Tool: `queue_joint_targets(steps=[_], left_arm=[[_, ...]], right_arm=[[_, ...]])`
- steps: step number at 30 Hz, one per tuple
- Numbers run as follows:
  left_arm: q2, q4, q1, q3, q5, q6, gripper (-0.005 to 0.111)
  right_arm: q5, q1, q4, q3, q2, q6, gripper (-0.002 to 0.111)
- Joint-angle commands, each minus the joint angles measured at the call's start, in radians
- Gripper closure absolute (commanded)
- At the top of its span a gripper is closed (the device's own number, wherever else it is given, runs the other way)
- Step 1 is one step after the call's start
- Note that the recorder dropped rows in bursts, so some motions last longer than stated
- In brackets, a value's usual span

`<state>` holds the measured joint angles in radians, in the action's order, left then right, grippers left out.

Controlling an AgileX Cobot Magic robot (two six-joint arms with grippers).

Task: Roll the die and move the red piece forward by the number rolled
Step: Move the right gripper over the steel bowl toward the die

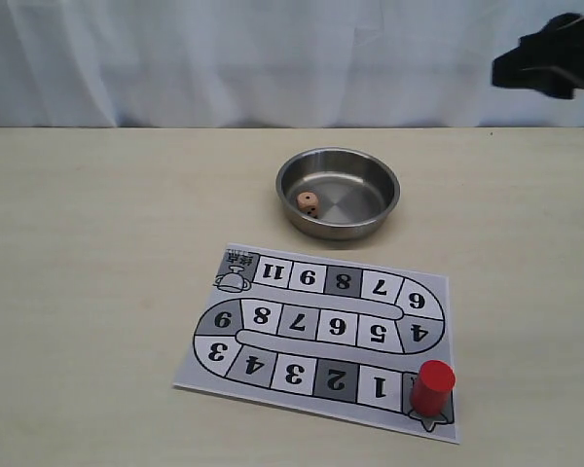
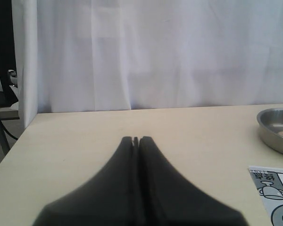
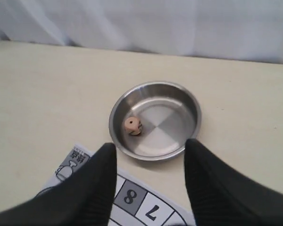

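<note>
The die [image 1: 309, 202] lies inside the steel bowl [image 1: 339, 153], left of its centre, and shows too in the right wrist view as a tan cube [image 3: 132, 125]. The red piece [image 1: 433, 386] stands upright on the start square at the near right corner of the paper game board [image 1: 316, 326], beside square 1. My right gripper [image 3: 150, 150] hangs open above the board's far edge, nothing between its fingers, the bowl [image 3: 155, 85] just beyond them. Only part of my right arm [image 1: 550, 58] shows at the exterior view's top right. My left gripper [image 2: 136, 139] is shut and empty over bare table.
A white curtain closes off the back of the table. In the left wrist view the bowl [image 2: 277, 134] and a board corner [image 2: 273, 188] sit off to one side. Bare tan tabletop [image 1: 107, 272] spreads left of the board.
</note>
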<state>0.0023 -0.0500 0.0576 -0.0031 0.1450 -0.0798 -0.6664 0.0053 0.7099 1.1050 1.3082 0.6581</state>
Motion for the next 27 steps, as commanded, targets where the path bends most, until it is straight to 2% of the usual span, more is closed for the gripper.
queue_joint_targets(steps=[1, 6, 9, 12, 15, 20, 25, 27], left_arm=[[-0.002, -0.005, 0.002, 0.003, -0.002, 0.007, 0.107], [-0.002, -0.005, 0.002, 0.003, -0.002, 0.007, 0.107], [-0.002, -0.005, 0.002, 0.003, -0.002, 0.007, 0.107], [-0.002, -0.005, 0.002, 0.003, -0.002, 0.007, 0.107], [-0.002, -0.005, 0.002, 0.003, -0.002, 0.007, 0.107], [-0.002, -0.005, 0.002, 0.003, -0.002, 0.007, 0.107], [-0.002, -0.005, 0.002, 0.003, -0.002, 0.007, 0.107], [-0.002, -0.005, 0.002, 0.003, -0.002, 0.007, 0.107]], right_arm=[[0.018, 0.099, -0.027, 0.071, 0.148, -0.01, 0.062], [0.003, 0.2, -0.228, 0.222, 0.324, -0.181, 0.062], [-0.074, 0.234, -0.362, 0.349, 0.44, -0.292, 0.062], [-0.176, 0.242, -0.4, 0.472, 0.544, -0.364, 0.062], [-0.225, 0.242, -0.401, 0.574, 0.636, -0.334, 0.062], [-0.202, 0.242, -0.35, 0.678, 0.755, -0.262, 0.062], [-0.136, 0.242, -0.287, 0.719, 0.844, -0.195, 0.062], [-0.106, 0.242, -0.27, 0.721, 0.873, -0.105, 0.058]])
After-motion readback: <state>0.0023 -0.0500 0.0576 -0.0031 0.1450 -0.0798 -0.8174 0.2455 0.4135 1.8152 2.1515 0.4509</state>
